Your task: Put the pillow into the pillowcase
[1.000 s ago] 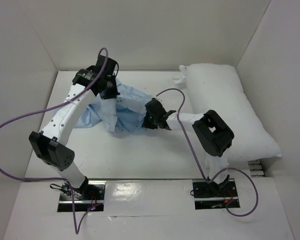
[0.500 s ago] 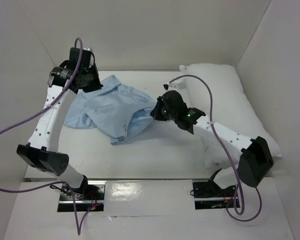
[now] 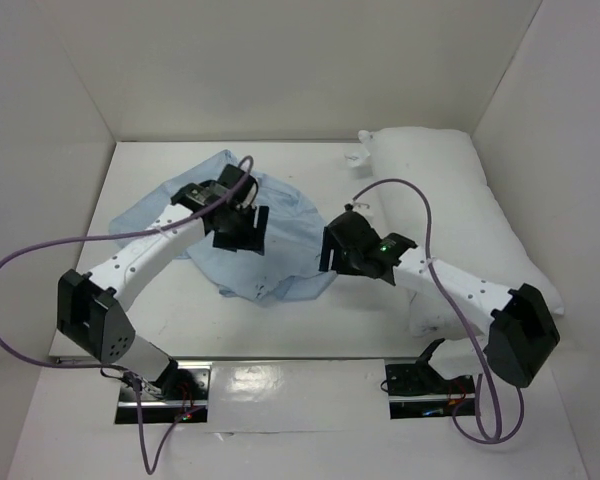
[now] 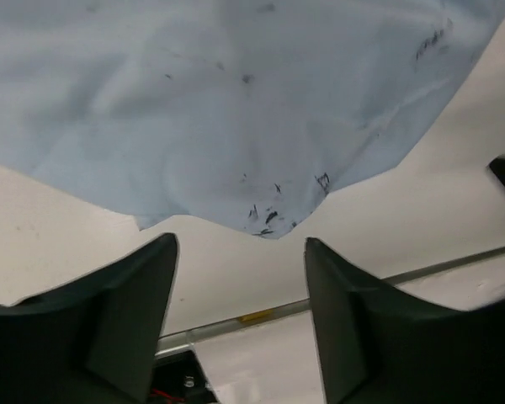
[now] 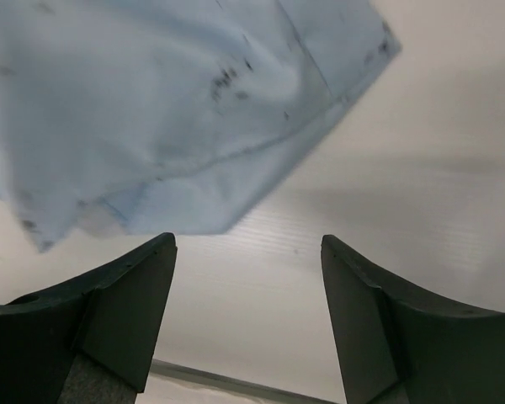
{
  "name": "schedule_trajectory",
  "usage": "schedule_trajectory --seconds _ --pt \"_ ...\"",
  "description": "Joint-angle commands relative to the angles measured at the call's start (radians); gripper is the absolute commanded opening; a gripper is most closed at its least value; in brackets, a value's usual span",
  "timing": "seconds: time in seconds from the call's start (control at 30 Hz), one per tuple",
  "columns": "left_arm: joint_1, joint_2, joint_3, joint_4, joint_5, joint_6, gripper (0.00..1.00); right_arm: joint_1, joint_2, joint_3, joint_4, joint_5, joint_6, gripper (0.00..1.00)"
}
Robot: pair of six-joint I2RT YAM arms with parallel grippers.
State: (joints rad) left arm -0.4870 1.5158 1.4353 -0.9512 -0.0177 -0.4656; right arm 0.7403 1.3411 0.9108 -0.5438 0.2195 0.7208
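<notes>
On the table [image 3: 280, 325], the blue pillowcase [image 3: 292, 215] lies flat, with the white pillow [image 3: 450, 200] near it. From above, the left gripper [image 3: 238, 235] hides some of the pillowcase. The right gripper [image 3: 330, 255] is at the pillowcase's edge. The wrist views show both spread wide, holding nothing.

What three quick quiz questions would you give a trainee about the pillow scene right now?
1. True or false: the pillow lies wholly outside the pillowcase.
2. Pick one. The left gripper is: A, shut on the pillowcase; B, open above the pillowcase; C, shut on the pillow.
3. Fill in: the right gripper holds ____.

Key: 1 true; 2 B; 3 nothing (its jaws are open and empty).
</notes>
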Motion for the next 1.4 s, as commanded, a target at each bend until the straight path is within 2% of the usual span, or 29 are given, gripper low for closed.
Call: schedule_trajectory --seconds 0.0,0.1,0.17,0.23,0.33,0.5,0.7,0.77,0.8,0.83,0.87,0.9,0.97,1.0,1.13,1.23,1.37 --pt "-0.099 -0.048 -0.093 0.123 -0.005 -0.013 0.81 0.008 -0.057 0.103 0.002 0.106 0.005 0.77" --pt "-0.168 -0.066 -0.198 0.204 -0.082 -0.033 0.87 0.008 -0.057 0.122 -0.007 0.106 -0.004 0.78" --pt "-0.248 -0.054 -0.211 0.213 -0.169 -0.054 0.92 0.008 -0.068 0.122 -0.007 0.106 -0.004 0.78" --pt "-0.323 -0.007 -0.222 0.223 -0.241 -0.064 0.93 0.008 -0.077 0.100 -0.007 0.106 0.008 0.81" --pt "-0.360 0.085 -0.222 0.245 -0.313 -0.085 0.94 0.008 -0.086 0.077 -0.007 0.095 0.029 0.81" --pt "-0.369 0.179 -0.211 0.255 -0.424 -0.119 0.87 0.008 -0.126 0.036 -0.016 0.095 0.074 0.82" --pt "-0.369 0.274 -0.158 0.267 -0.474 -0.062 0.76 0.008 -0.154 0.008 -0.016 0.086 0.085 0.84" --pt "-0.358 0.299 -0.102 0.207 -0.533 -0.080 0.55 0.008 -0.154 0.008 -0.016 0.086 0.085 0.84" --pt "-0.358 0.308 -0.081 0.181 -0.553 -0.100 0.41 0.008 -0.154 0.008 -0.007 0.086 0.085 0.84" --pt "-0.348 0.308 -0.034 0.123 -0.567 -0.100 0.25 0.008 -0.154 0.008 -0.007 0.086 0.085 0.84" --pt "-0.331 0.308 -0.006 0.092 -0.577 -0.111 0.00 0.008 -0.154 -0.010 0.005 0.074 0.085 0.84" --pt "-0.320 0.308 0.026 0.062 -0.577 -0.111 0.00 0.008 -0.154 -0.024 0.033 0.064 0.085 0.84" --pt "-0.279 0.264 0.121 -0.001 -0.542 -0.087 0.00 0.008 -0.154 -0.100 0.095 0.000 0.085 0.84" --pt "-0.257 0.245 0.155 -0.011 -0.439 -0.044 0.00 0.008 -0.145 -0.128 0.187 -0.032 0.085 0.84" --pt "-0.127 0.208 0.327 -0.061 -0.147 0.021 0.00 0.033 -0.057 -0.181 0.321 -0.100 0.094 0.87" --pt "-0.070 0.208 0.457 -0.095 -0.061 0.039 0.00 0.033 0.039 -0.151 0.390 -0.158 0.052 0.95" --pt "-0.009 0.227 0.511 -0.106 -0.008 0.048 0.00 0.033 0.164 -0.073 0.470 -0.193 0.032 0.96"
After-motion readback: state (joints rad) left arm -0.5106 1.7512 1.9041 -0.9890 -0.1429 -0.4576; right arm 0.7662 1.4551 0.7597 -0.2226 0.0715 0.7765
